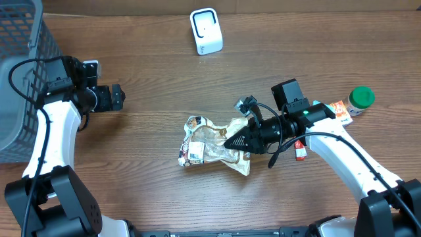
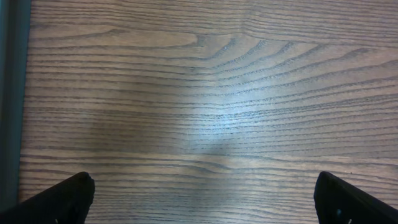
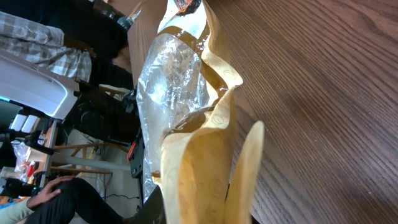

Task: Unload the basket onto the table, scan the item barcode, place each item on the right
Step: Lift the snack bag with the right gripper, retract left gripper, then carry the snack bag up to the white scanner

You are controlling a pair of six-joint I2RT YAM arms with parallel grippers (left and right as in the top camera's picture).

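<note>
Our right gripper (image 1: 231, 141) clamped on the snack bag (image 1: 205, 146), our left gripper (image 1: 117, 97) spread wide and idle, we must move gently, turning the barcode (image 1: 195, 156) toward the white scanner (image 1: 206, 31).

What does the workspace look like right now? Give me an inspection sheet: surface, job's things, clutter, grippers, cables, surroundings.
Surface: wood-grain table, no spills seen.
Job's things: crinkled packet held up above mid-table, with the barcode label facing up at its left end; white scanner near the far edge, well apart from the packet.
Clutter: grey basket at the left; green-capped bottle and a small red-and-white sachet at the right.
Grippers: left gripper open, holding nothing; right gripper shut on the packet's right end.
Cables: black cable looping off the right arm beside the packet.
Surroundings: person in a checked shirt beyond the table.
</note>
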